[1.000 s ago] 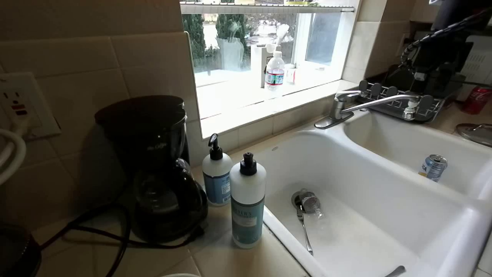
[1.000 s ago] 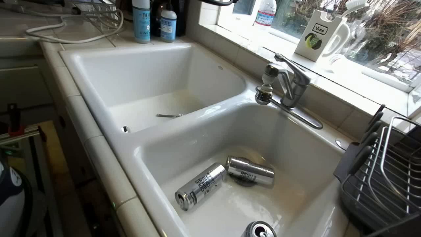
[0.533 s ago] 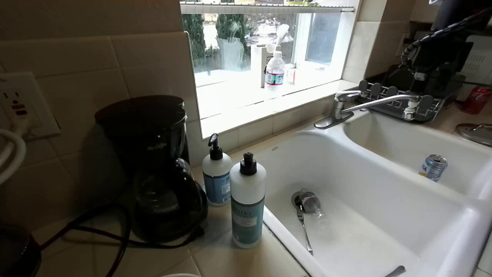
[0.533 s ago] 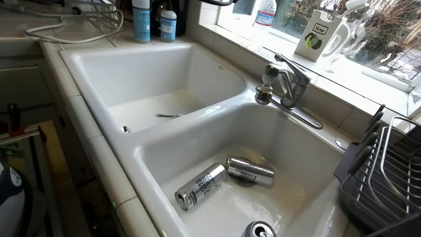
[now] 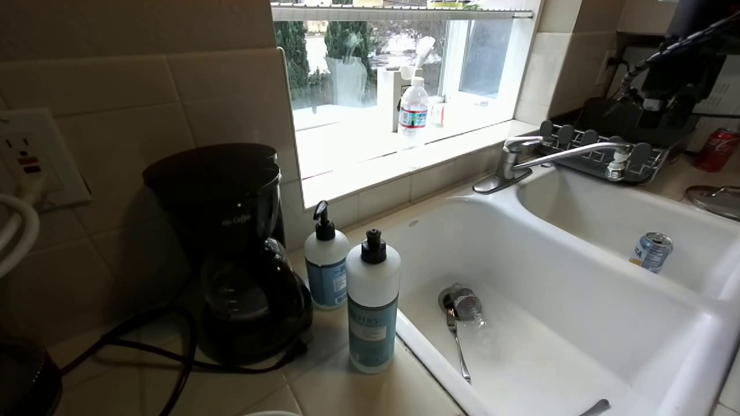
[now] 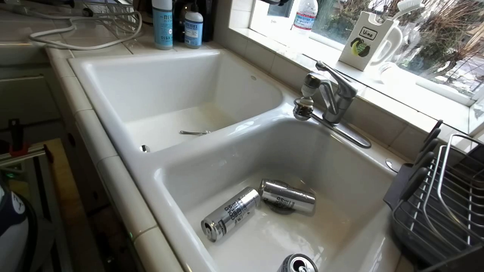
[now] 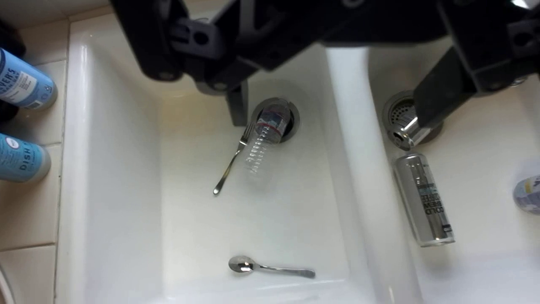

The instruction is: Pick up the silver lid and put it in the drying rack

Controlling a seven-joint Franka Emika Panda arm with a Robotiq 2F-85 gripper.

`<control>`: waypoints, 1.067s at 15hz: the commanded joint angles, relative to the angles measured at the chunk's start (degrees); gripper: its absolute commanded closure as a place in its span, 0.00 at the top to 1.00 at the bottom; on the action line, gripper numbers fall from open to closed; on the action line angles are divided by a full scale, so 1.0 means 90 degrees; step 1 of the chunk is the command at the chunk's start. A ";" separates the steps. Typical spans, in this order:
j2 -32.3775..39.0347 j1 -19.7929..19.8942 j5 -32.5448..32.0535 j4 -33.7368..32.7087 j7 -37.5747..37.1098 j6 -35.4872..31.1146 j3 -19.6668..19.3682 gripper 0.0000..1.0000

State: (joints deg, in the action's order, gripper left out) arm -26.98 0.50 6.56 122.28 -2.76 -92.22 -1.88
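Observation:
The silver lid (image 5: 708,202) lies flat on the counter beyond the sink, cut off by the picture's right edge in an exterior view. It is out of the wrist view. The drying rack (image 5: 595,169), dark with wire bars, stands beside the far basin behind the faucet; it also shows at the right in an exterior view (image 6: 440,215). My gripper (image 7: 333,121) hangs above the double sink with its fingers wide apart and nothing between them. In an exterior view only the dark arm (image 5: 685,75) shows at the upper right; its fingertips cannot be made out.
The white double sink (image 7: 375,202) has a raised divider. Several cans (image 6: 230,213) lie in one basin; a fork (image 7: 230,166), a spoon (image 7: 278,268) and a plastic bottle (image 7: 272,122) in the other. A chrome faucet (image 5: 569,155) juts over the sink. A red can (image 5: 716,151) stands near the lid.
The dark arm has shifted to the right at the upper right of an exterior view. The dark part at the top edge of an exterior view has mostly left the picture. The objects have not moved.

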 commanded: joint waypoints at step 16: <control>0.0778 0.1057 -0.2079 -0.1517 0.1936 0.1044 -0.1423 1.00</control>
State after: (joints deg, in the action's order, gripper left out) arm -21.66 9.76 -10.60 111.53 11.35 -83.65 -13.67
